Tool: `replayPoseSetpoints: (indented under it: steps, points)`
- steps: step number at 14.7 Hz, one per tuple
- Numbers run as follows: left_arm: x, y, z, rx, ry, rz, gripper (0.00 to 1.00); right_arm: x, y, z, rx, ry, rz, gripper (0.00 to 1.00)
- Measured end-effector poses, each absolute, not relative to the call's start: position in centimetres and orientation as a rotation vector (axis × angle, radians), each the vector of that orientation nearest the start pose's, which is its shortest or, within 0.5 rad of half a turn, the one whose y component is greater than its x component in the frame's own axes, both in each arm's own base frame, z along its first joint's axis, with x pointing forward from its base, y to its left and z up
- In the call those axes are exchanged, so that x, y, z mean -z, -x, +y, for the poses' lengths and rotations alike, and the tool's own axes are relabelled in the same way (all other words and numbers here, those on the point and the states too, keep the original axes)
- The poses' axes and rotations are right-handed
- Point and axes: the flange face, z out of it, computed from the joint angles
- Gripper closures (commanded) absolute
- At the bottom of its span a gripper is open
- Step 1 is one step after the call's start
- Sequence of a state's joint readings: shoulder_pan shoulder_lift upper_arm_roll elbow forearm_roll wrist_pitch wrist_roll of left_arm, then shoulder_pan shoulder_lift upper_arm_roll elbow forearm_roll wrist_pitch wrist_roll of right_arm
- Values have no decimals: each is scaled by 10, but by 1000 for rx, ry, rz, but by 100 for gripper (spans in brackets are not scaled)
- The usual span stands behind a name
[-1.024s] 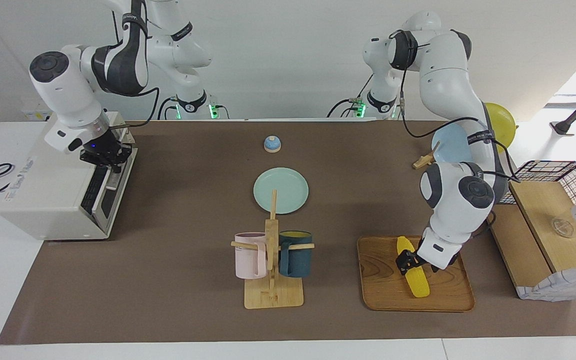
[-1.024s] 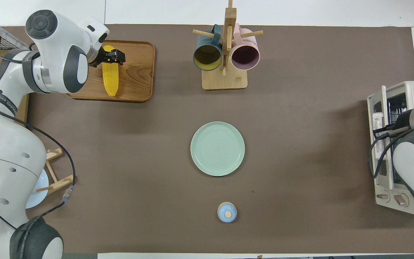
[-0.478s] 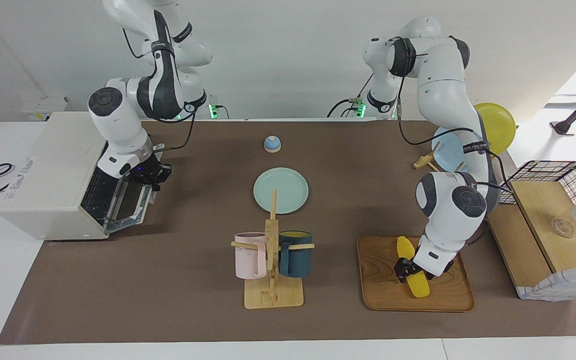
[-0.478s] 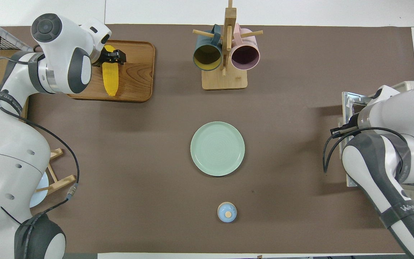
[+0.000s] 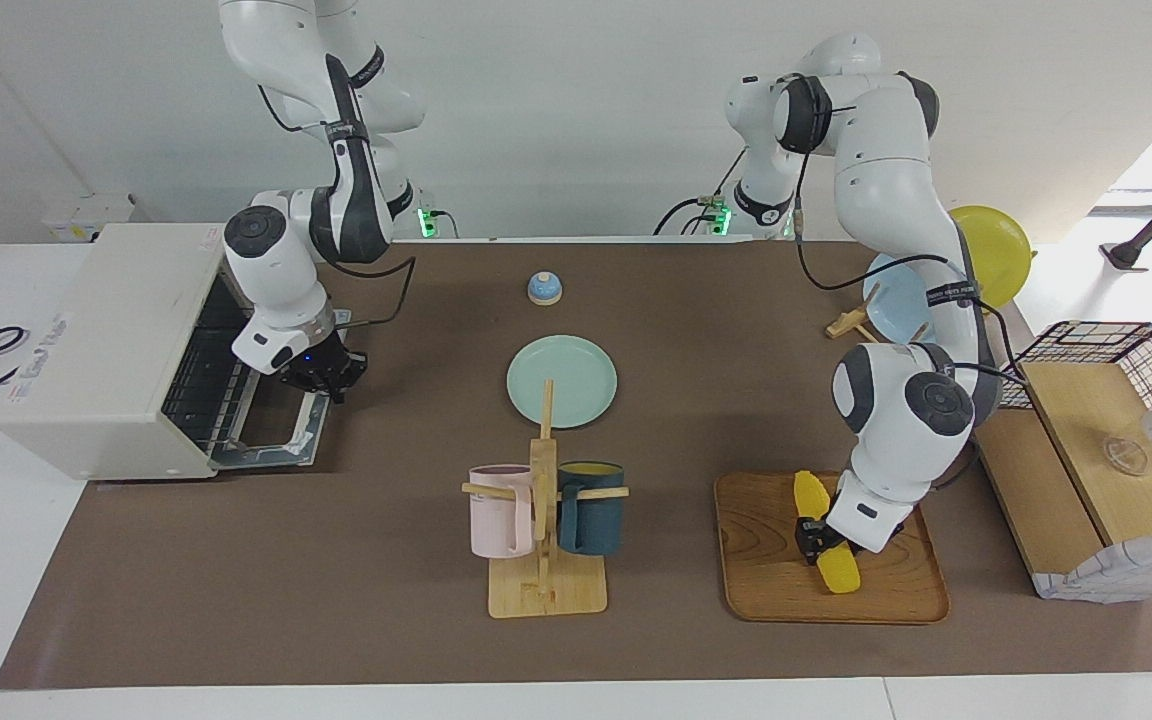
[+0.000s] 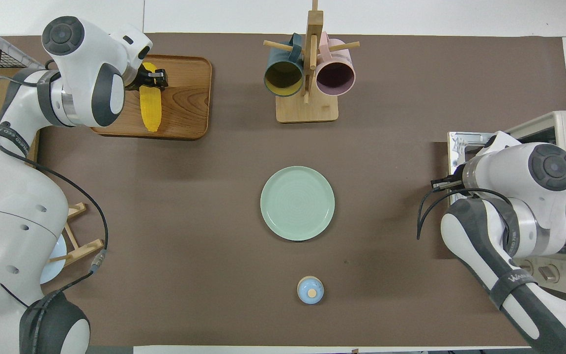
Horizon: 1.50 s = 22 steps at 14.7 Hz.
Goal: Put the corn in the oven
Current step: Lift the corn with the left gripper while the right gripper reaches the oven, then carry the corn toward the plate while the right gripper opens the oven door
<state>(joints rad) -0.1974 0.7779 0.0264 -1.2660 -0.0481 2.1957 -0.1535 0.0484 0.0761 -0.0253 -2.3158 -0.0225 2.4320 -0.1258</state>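
Corn (image 5: 824, 533) clamped in our left gripper (image 5: 812, 537) on the tray (image 5: 896, 596) at the table's left-arm end, our right gripper (image 5: 321, 377) clenched on the oven (image 5: 106, 340) door's handle, door lowered.

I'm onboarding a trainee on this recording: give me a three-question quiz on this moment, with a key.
1. True or false: the drop-down door of the boxy off-white toaster oven is down.
2. What do the left gripper jaws hold? A) the pale green round plate B) the bright yellow corn cob C) the small blue bell
3. Fill in: the corn cob lies on the ____.

Key:
1. True; the right gripper is at the door's handle edge, jaws shut.
2. B; the jaws are shut on it.
3. Wooden tray, at the left arm's end of the table.
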Motion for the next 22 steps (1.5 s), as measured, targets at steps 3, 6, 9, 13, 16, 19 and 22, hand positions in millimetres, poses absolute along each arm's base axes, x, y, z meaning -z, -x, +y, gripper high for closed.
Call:
replayPoseSetpoints:
  steps: [3, 6, 9, 13, 16, 19, 22]
  points:
    - [-341, -749, -144, 226, 3214, -106, 100, -297, -522, 13, 45, 3150, -221, 100]
    - [-393, -729, -167, 157, 3229, -215, 100, -296, -521, 21, 41, 3140, -182, 100]
    - [-433, -691, -205, 99, 3228, -326, 100, -297, -521, 44, 44, 3139, -140, 100]
    - [-464, -616, -253, 0, 3229, -348, 100, -317, -533, 56, 4, 3140, -143, 98]
    - [-454, -548, -310, -62, 3214, -339, 100, -342, -547, 52, -39, 3143, -128, 65]
    - [-433, -490, -371, 6, 3250, -329, 100, -381, -561, 49, -119, 3144, -115, 52]
    - [-405, -441, -414, 97, 3310, -263, 100, -443, -570, 41, -200, 3142, -88, 49]
